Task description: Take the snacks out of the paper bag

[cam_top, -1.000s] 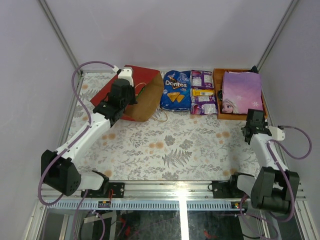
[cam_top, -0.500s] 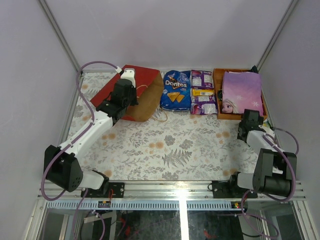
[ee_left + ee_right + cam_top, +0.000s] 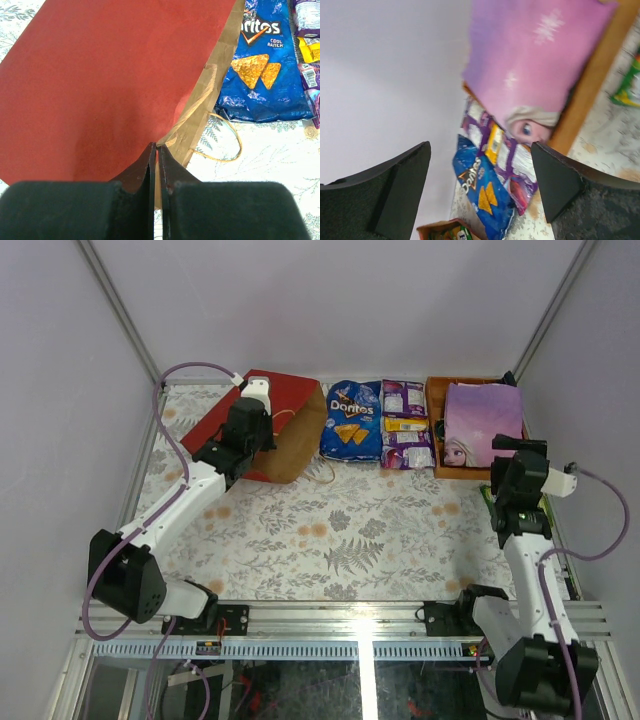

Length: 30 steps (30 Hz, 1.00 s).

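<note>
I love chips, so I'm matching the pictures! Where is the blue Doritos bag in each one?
Top view: Doritos bag at the back middle, right of the paper bag.
Left wrist: upper right.
Right wrist: bottom centre, tilted.
Shared landmark: the purple packets lying beside it.

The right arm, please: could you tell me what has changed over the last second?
The right arm rose and straightened beside the tray, and the right gripper opened, holding nothing. The left gripper stayed shut on the paper bag; the snacks did not move.
</note>
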{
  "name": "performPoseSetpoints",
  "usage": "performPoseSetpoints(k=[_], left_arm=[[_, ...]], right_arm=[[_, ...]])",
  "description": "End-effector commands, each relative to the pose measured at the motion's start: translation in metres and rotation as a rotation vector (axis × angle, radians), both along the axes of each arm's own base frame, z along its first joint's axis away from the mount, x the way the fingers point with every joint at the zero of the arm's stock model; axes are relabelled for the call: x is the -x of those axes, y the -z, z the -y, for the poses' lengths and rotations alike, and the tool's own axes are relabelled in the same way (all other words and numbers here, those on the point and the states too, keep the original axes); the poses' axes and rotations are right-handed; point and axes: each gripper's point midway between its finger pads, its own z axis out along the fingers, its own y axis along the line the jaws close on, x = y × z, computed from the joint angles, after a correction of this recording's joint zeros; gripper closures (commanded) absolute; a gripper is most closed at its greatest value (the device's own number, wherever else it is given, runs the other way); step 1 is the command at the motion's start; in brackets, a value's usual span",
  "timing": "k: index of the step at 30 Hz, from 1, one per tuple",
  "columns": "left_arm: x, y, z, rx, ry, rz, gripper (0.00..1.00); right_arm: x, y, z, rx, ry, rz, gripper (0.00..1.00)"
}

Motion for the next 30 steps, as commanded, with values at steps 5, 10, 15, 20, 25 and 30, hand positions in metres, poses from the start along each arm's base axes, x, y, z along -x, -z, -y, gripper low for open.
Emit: performPoseSetpoints(k=[5,10,15,20,25,30], left_arm=[[-0.004,-0.015,0.003,0.009,0.006,0.047,0.98],[-0.002,-0.021,0.002,0.018,0.003,0.066,0.98],[-0.001,-0.024,0.003,0.03,0.01,0.071,0.98],[0.001,-0.029,-0.001,0.03,-0.004,0.088,0.97],[0.002,-0.035,-0.009,0.038,-0.058,0.11,0.97],[0.005,-0.047,-0.018,0.059,-0.106,0.152,0.97]], right_arm=[[-0.022,-0.115,-0.076,0.531,-0.548,0.191,0.1],[-0.033,-0.117,-0.174,0.526,-0.836,0.373,0.07],[-0.039,-0.076,-0.3,0.5,-1.129,0.374,0.09],[-0.047,-0.038,-0.4,0.415,-1.288,0.376,0.1],[-0.053,-0.008,-0.466,0.338,-1.38,0.354,0.11],[-0.074,0.008,-0.503,0.252,-1.39,0.36,0.14]])
